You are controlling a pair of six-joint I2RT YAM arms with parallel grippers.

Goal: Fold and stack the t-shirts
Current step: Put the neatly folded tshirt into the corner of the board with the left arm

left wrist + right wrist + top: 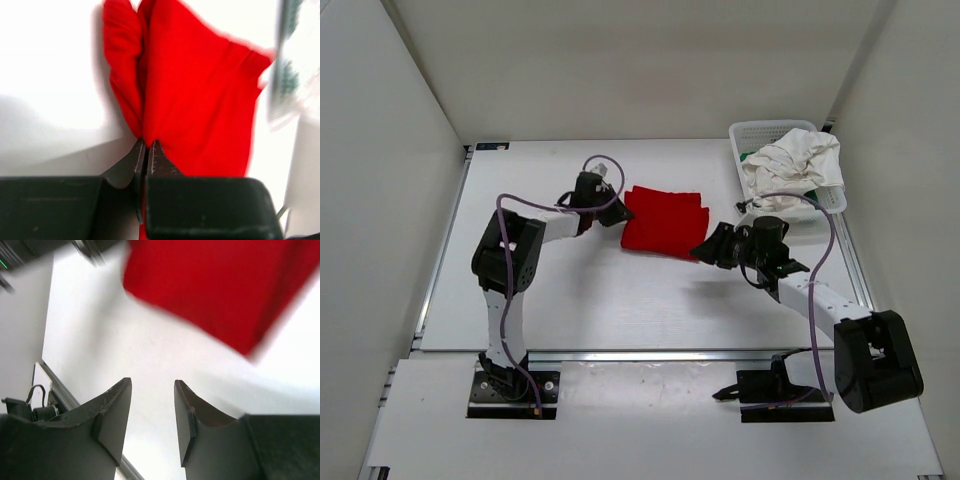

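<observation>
Left gripper (147, 146) is pinched down to a slit on the near-left edge of the red t-shirt (200, 100), and its own wrist camera shows a sliver of red low between the fingers. From above, that left gripper (616, 213) merely looks as if it touches the cloth's left side. Right gripper (152, 382) stands well parted and holds nothing, with bare table under it. The top view puts it (706, 247) just off the shirt's near-right corner.

On the white table (570, 300), the folded red t-shirt (662, 222) lies mid-table between the two arms. Only the top view shows the white mesh basket (760, 127) clearly, at the far right. The left wrist view catches it as a blur. Heaped in it is the white t-shirt (790, 160), spilling over the rim. The green t-shirt (747, 157) peeks out beneath as a small dark scrap.
</observation>
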